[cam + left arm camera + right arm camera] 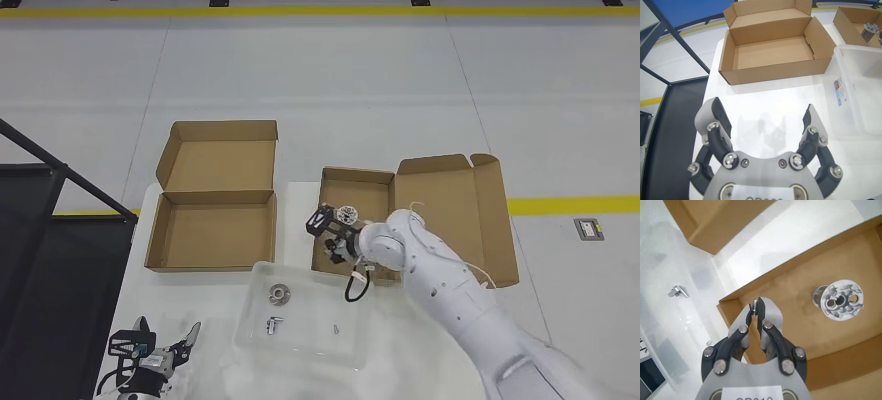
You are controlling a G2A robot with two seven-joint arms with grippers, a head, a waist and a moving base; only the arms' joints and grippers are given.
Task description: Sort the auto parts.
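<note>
**A:** What did the right jaws hold?

**B:** They were clenched on a small threaded bolt [754,308], above the right cardboard box [800,291] and near one of its corners. A flanged metal hub [840,302] lay on that box's floor, apart from the bolt.

**A:** And the left jaws?

**B:** Spread wide, holding nothing, over the bench [772,94]. The left cardboard box [772,51] sat beyond them. The clear tub [310,345] held a ring part [277,293], a bracket [273,323] and a screw [336,325].
</note>
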